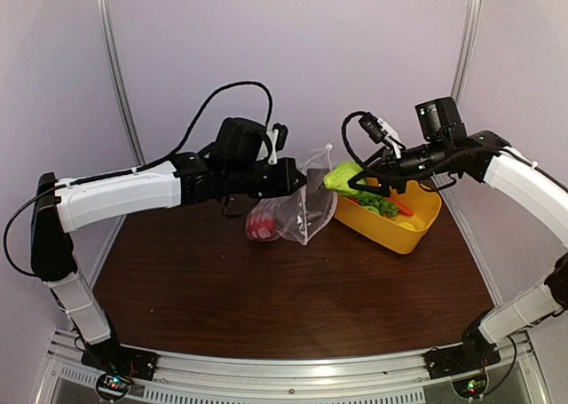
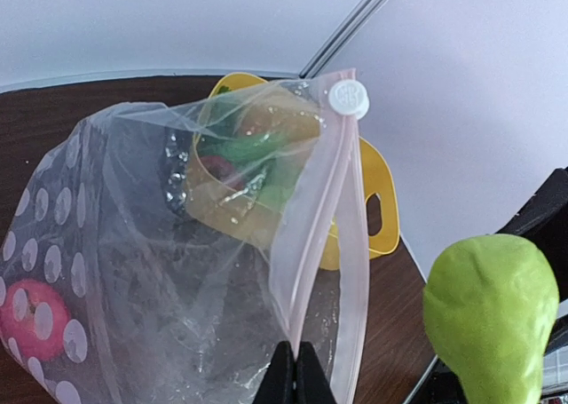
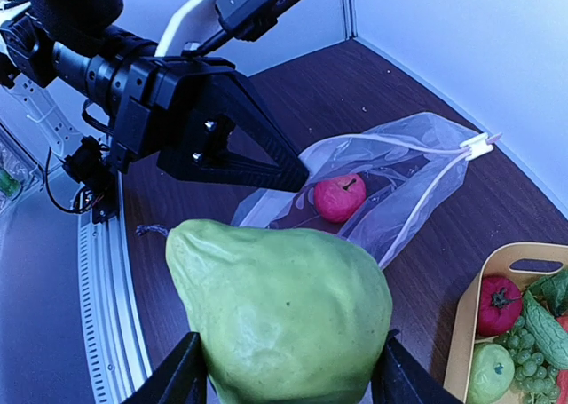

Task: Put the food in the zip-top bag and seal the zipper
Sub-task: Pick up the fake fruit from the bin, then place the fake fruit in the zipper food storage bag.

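The dotted clear zip-top bag [image 1: 302,204] hangs open above the table, with a pink-red fruit [image 1: 262,224] inside; the fruit also shows in the right wrist view [image 3: 339,197] and the left wrist view [image 2: 34,320]. My left gripper [image 2: 296,361] is shut on the bag's mouth edge at the pale zipper strip [image 2: 311,235], whose white slider [image 2: 349,98] is at the far end. My right gripper [image 3: 288,368] is shut on a green pear-shaped fruit [image 3: 280,311], held in the air [image 1: 342,177] just right of the bag's mouth.
The yellow basket [image 1: 417,231] stands at the back right with green leafy food, grapes, a red fruit [image 3: 499,304] and an orange carrot [image 1: 401,206] in it. Dark wooden table [image 1: 284,297]; white walls close behind.
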